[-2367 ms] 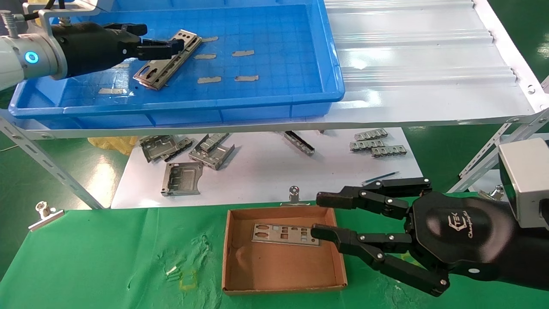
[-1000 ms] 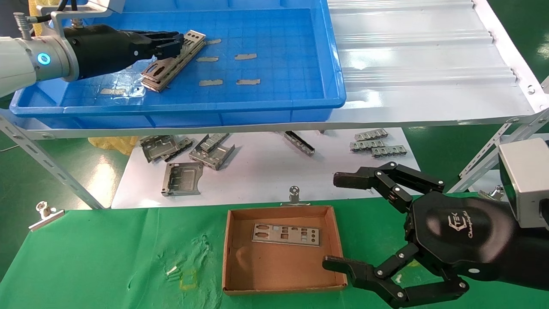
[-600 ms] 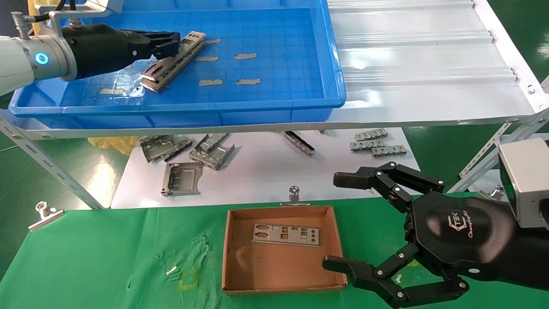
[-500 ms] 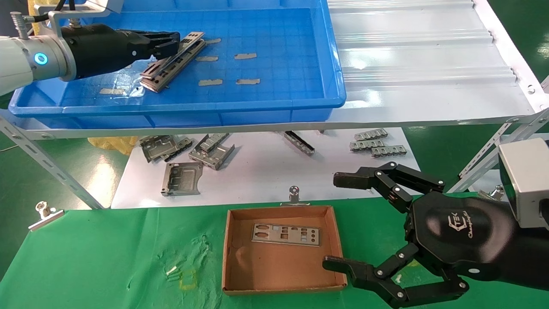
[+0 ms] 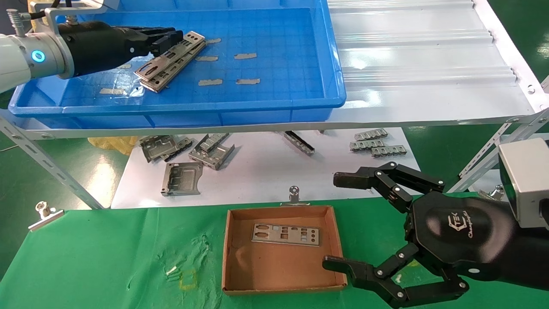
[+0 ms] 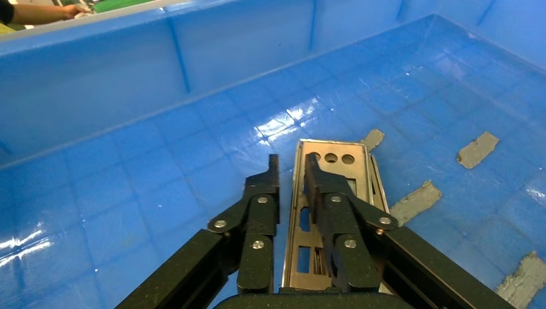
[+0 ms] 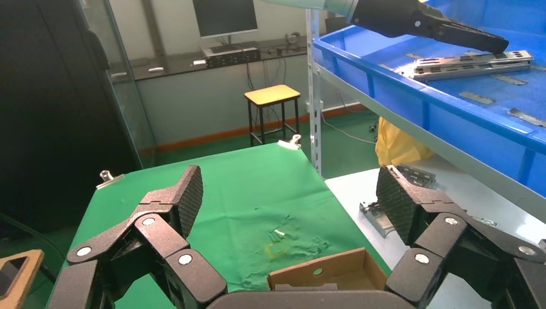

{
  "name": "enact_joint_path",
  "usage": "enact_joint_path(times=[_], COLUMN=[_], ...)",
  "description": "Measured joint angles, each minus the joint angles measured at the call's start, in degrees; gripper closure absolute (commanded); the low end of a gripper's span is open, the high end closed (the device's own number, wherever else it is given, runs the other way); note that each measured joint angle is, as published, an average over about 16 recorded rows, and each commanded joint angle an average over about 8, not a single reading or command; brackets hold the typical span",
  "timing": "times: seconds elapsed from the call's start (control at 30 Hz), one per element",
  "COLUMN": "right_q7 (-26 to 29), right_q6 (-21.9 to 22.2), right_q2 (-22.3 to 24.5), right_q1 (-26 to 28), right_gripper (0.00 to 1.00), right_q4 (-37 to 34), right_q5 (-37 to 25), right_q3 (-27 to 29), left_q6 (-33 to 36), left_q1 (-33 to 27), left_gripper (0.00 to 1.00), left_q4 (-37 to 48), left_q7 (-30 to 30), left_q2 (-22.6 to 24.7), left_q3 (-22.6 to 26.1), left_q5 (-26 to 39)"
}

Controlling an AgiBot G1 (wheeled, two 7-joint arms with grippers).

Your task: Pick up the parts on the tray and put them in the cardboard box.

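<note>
The blue tray [image 5: 274, 51] stands on the shelf at the far left. My left gripper [image 5: 169, 38] is inside it, just opening over the long edge of a silver-grey part [image 5: 171, 53], which sits slightly raised over another part [image 5: 159, 84] beneath it. In the left wrist view the gripper [image 6: 291, 168] stands slightly open over the part's [image 6: 331, 151] edge. The cardboard box [image 5: 226, 253] on the green cloth holds one part [image 5: 286, 234]. My right gripper [image 5: 336, 220] is wide open and empty just right of the box; in its wrist view the gripper [image 7: 290, 187] is above the box [image 7: 322, 277].
Bent grey brackets [image 5: 182, 178] and notched strips [image 5: 377, 143] lie on a white sheet below the shelf. A white corrugated sheet [image 5: 420, 56] lies right of the tray. Metal clips [image 5: 45, 212] [image 5: 294, 194] hold the green cloth's far edge.
My right gripper let go of the part in the box, opened wide and stayed in place. My left gripper closed on the top part and raised it slightly.
</note>
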Motion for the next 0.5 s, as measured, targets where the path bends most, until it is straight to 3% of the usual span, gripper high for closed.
enact_joint_path(times=[0.5], right_q7=[0.0], right_q6=[0.0], right_q2=[0.0], right_q1=[0.0], right_gripper=[0.0], right_q4=[0.0], right_q5=[0.0], right_q3=[0.0], left_q6=[1.9], left_q1=[-0.3], left_gripper=[0.0], left_q4=[-0.4], left_q7=[1.1], left_q2=[-0.6], left_q3=[0.2], left_q5=[0.3])
